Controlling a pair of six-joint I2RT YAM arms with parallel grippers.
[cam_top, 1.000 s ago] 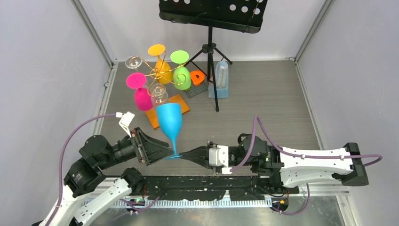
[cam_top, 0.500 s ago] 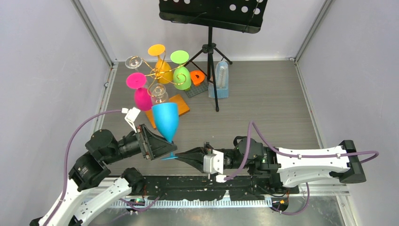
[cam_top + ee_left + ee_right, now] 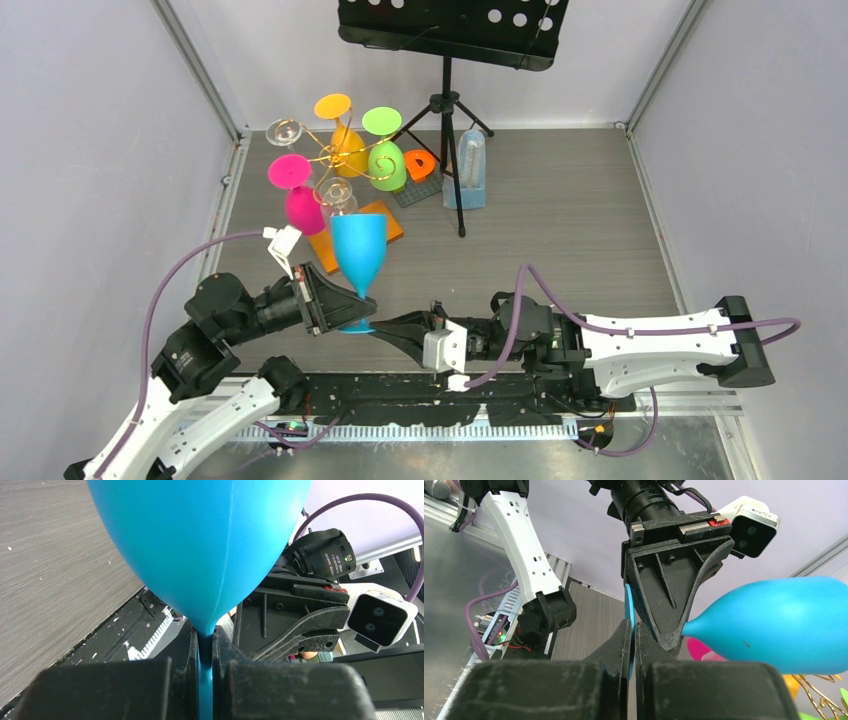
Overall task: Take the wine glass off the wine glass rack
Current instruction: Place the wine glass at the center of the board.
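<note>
A blue wine glass (image 3: 358,250) is held in the air off the rack, bowl up, near the table's front. My left gripper (image 3: 352,312) is shut on its stem; in the left wrist view the thin blue stem (image 3: 205,680) runs between the closed fingers of the left gripper (image 3: 205,640), under the bowl (image 3: 200,545). My right gripper (image 3: 378,328) is shut on the glass's round foot (image 3: 627,605), pinched edge-on in the right gripper (image 3: 633,630). The wine glass rack (image 3: 335,155), gold wire on an orange base (image 3: 386,221), stands behind at the back left.
Pink (image 3: 300,200), orange (image 3: 340,130), green (image 3: 385,155) and clear (image 3: 337,195) glasses hang on the rack. A black tripod music stand (image 3: 447,100) rises at the back centre. A pale blue object (image 3: 466,170) and an orange piece on a dark mat (image 3: 420,163) lie beside it.
My left gripper went from wide open to shut on the blue glass's stem. The right arm slid a little leftward, and the glass moved from tilted to nearly upright.
</note>
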